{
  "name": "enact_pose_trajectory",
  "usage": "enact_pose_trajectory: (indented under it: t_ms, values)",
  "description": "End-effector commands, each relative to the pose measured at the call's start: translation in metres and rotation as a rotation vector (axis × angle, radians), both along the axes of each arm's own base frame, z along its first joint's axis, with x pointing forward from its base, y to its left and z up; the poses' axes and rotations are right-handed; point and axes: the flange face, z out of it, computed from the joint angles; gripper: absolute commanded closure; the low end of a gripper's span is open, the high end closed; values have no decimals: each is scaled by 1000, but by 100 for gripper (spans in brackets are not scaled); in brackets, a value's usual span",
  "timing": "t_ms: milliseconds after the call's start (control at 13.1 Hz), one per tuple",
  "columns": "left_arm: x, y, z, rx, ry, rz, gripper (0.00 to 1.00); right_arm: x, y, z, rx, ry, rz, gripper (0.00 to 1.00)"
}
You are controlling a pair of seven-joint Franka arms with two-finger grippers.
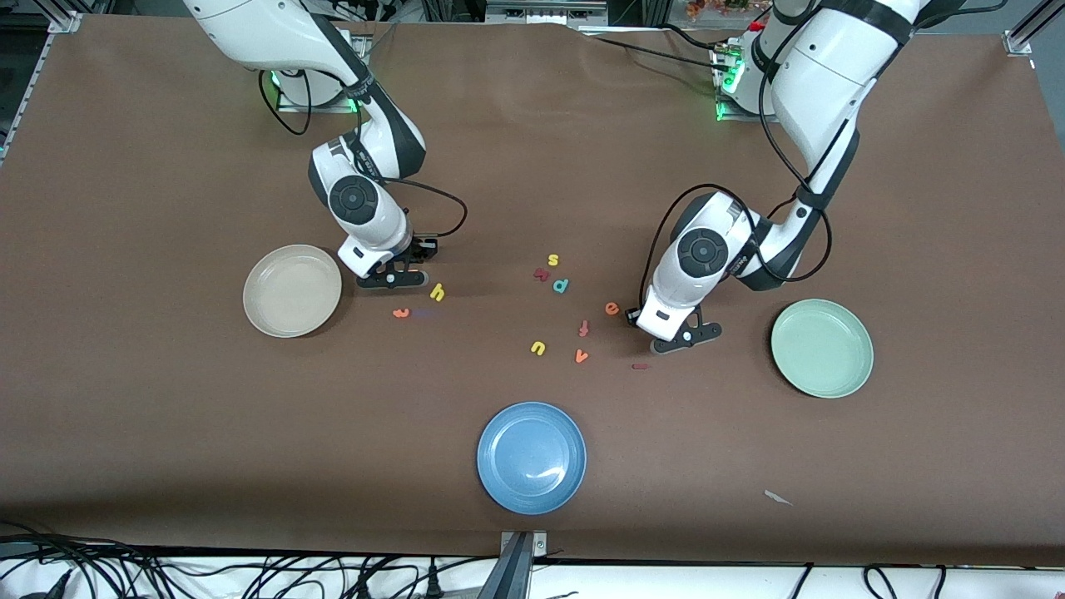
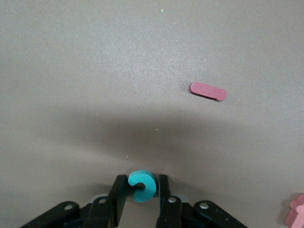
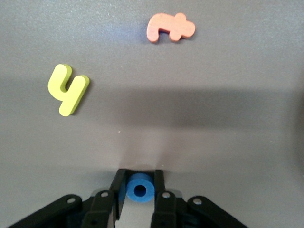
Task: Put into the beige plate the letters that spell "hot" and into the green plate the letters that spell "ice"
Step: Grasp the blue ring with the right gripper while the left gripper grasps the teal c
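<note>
- Beige plate [image 1: 292,290] sits left of centre, bare.
- Right gripper [image 1: 393,277] beside it pinches the blue o [image 3: 140,188]; yellow h [image 1: 437,292] and orange t [image 1: 401,313] lie just below.
- Stray letters [image 1: 562,285] clutter mid-frame, above the blue plate [image 1: 532,457].
- Left gripper [image 1: 684,337] is closing on the teal c [image 2: 141,185], near orange e [image 1: 611,309] and red i [image 1: 639,366].
- Green plate [image 1: 821,348] lies at the right.

A pink letter [image 2: 295,211] is cut off by the left wrist view's edge — shape unclear.

Brown table [image 1: 166,416]: beige plate [image 1: 292,290], green plate [image 1: 822,348], blue plate [image 1: 532,457], scattered foam letters [image 1: 562,285] mid-table.
</note>
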Motion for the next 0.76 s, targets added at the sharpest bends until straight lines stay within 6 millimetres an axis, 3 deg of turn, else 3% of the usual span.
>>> enact_pose_trajectory:
  t_ms: [0,229,306,458,688]
  values:
    - [4,-3,-10,7,-6,-11,71,10,-6,41,-16,13,-1,81]
    - [4,-3,-10,8,-5,-11,72,44,-42,87,-57,51,-13,81]
    - [4,-3,-10,8,-5,-11,72,57,-66,96,-75,73,-28,82]
    - [4,-2,-10,9,-4,-11,74,79,-123,101,-90,92,-17,84]
    - [13,3,2,9,-21,-5,77,96,-203,85,-97,105,49,84]
